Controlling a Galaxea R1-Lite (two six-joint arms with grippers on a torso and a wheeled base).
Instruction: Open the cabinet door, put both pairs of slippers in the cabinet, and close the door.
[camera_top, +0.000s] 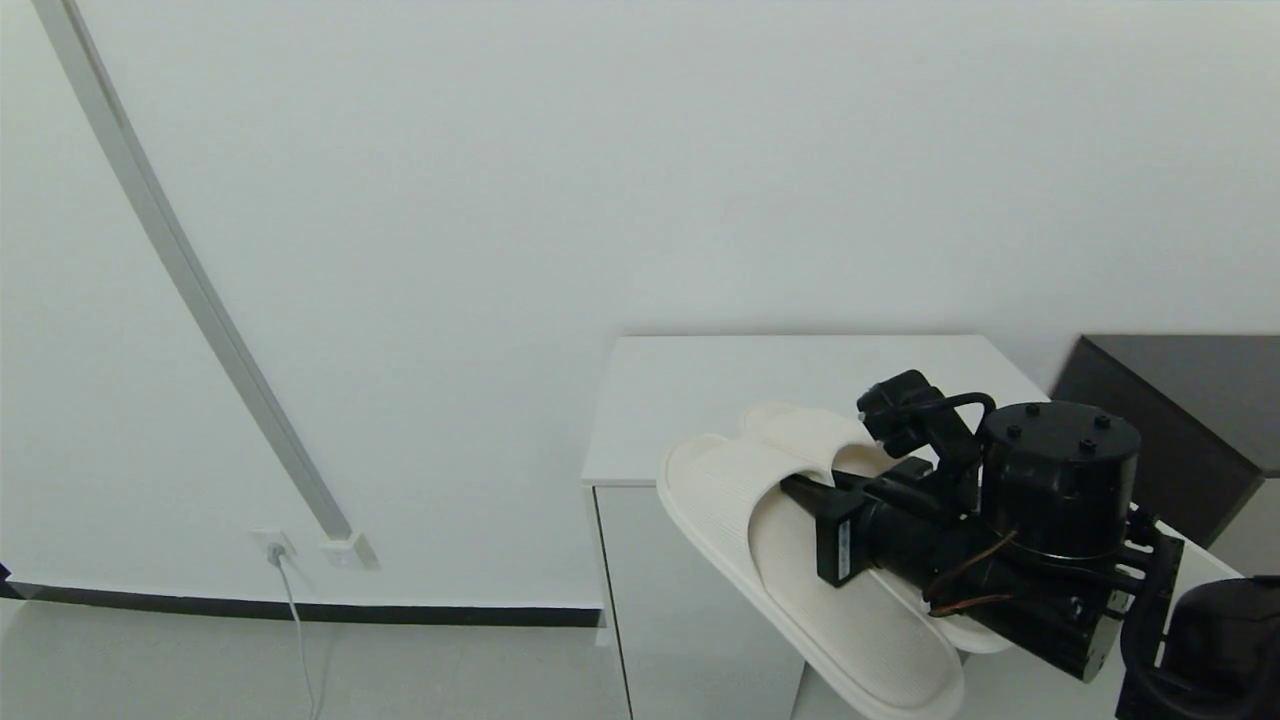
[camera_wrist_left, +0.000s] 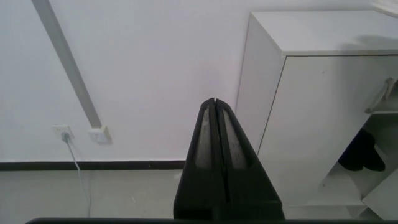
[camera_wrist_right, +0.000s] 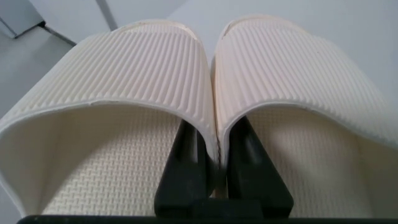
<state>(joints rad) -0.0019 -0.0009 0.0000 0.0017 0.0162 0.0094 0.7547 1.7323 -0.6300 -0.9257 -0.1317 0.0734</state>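
1. Pair of slippers (camera_top: 760, 500): white, with ribbed uppers and textured insoles. The two are held side by side off the cabinet (camera_top: 780, 370), in front of its top front edge, and tilted with the toes pointing away from us
2. Right gripper (camera_top: 800, 490): closed on the pair of slippers. In the right wrist view one finger sits inside each slipper (camera_wrist_right: 143, 81), with the right gripper (camera_wrist_right: 214, 155) pinching the two adjoining inner walls of the uppers together
3. Handling, as we judge it: light, soft and bendable, likely foam. The uppers squash under pressure and the soles flex instead of holding a line. The ribbing should give the pads some bite, so we rate the slippers as low on slipperiness and not fragile
4. Where to hold, as we judge it: the current hold on the shared inner walls keeps both slippers in one grasp. It depends on even pressure, because either slipper could slide free if tilted further
5. Left gripper (camera_wrist_left: 215, 143): fingers pressed together with nothing between them, hanging to the side of the cabinet (camera_wrist_left: 311, 124), clear of it
6. Cabinet front: in the left wrist view an opening shows shelves and a dark pair of footwear (camera_wrist_left: 360, 154) on one of them. We cannot tell what kind of footwear it is
7. Dark unit (camera_top: 1180, 400): stands just beside the cabinet, on the far side from the left gripper
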